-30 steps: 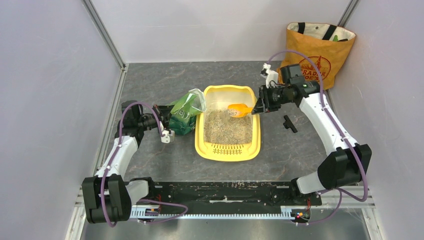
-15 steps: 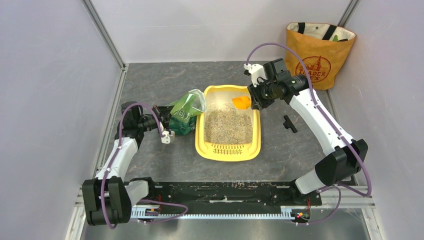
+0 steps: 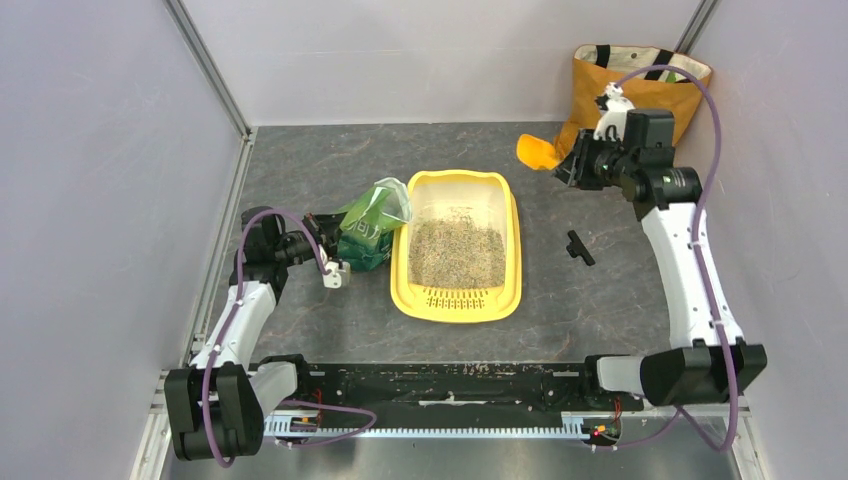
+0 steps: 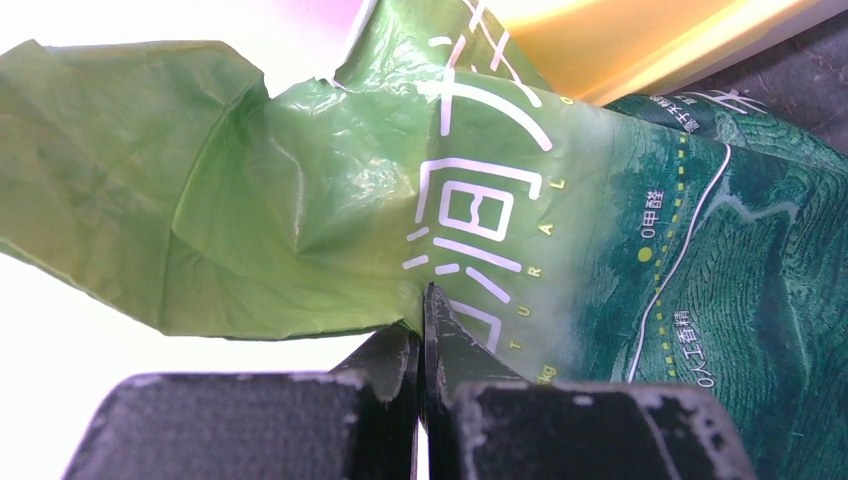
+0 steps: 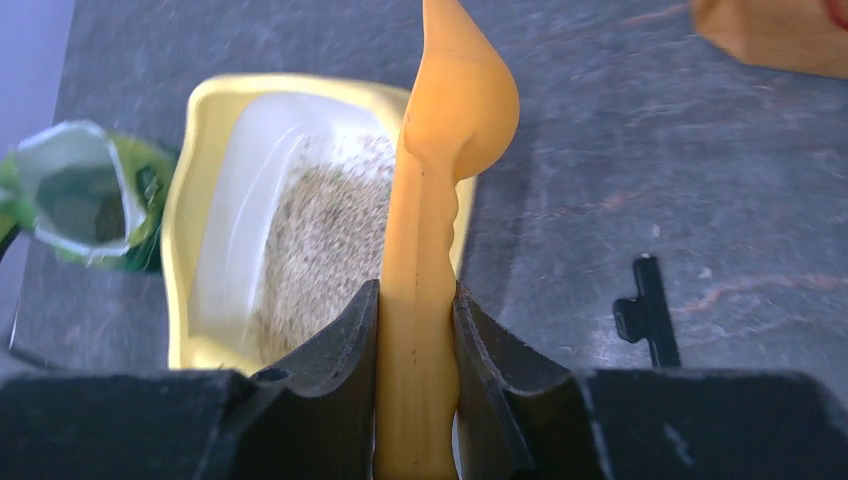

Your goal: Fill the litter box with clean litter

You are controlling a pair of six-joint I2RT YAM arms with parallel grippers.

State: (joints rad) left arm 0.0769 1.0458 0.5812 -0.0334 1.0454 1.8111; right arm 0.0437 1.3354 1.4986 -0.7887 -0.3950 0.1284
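My left pincer [image 4: 422,310] is clenched on the green bag [image 4: 300,200]. The litter box [image 3: 404,290] sits just to its right, with clean litter [image 3: 457,252] spread inside. My right pincer [image 5: 418,300] grasps the orange scoop [image 5: 458,110] by its handle, the box well to its near-left on the desk [image 3: 600,300].

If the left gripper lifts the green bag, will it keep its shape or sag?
Probably it sags: the green bag is thin, crinkled film, bunched where the left gripper pinches it. Its darker lower part looks fuller, so the weight may hang below the grip. Its mouth gapes open beside the litter box, so tilting could spill contents.
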